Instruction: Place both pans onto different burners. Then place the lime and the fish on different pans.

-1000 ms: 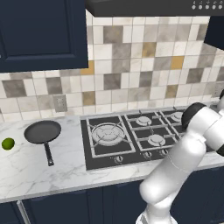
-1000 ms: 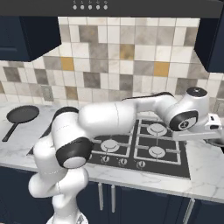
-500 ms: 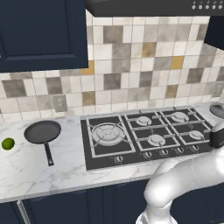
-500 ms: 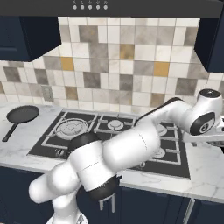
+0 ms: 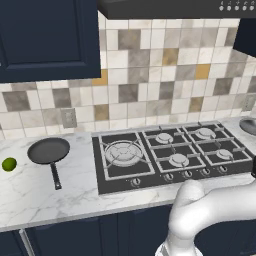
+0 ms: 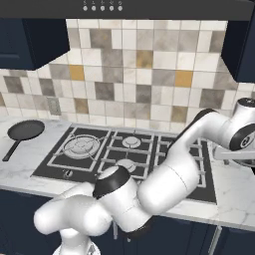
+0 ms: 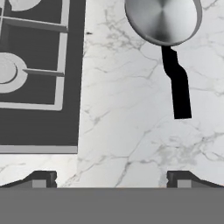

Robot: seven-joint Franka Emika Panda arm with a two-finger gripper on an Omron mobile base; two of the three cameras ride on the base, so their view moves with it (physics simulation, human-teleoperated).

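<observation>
The paler grey pan [image 7: 162,19] lies on the marble counter right of the cooktop [image 7: 39,87], its black handle [image 7: 177,85] pointing toward my gripper [image 7: 111,179]. My gripper hangs above the counter, open with nothing between its fingertips [image 7: 41,178]. The same pan peeks in at the right edge [image 5: 248,125] and beside my hand [image 6: 226,155]. The black pan [image 5: 48,151] sits on the counter left of the cooktop, and the lime [image 5: 9,164] lies further left. The burners [image 5: 121,151] are all bare. The fish is out of view.
The marble counter [image 5: 30,195] runs along both sides of the black cooktop [image 5: 165,150], with a tiled wall behind. My white arm [image 6: 199,134] stretches across the cooktop's right half. Dark cabinets and a range hood hang above.
My arm has swung further right and lowered over the counter right of the cooktop. The black pan and the lime have stayed put.
</observation>
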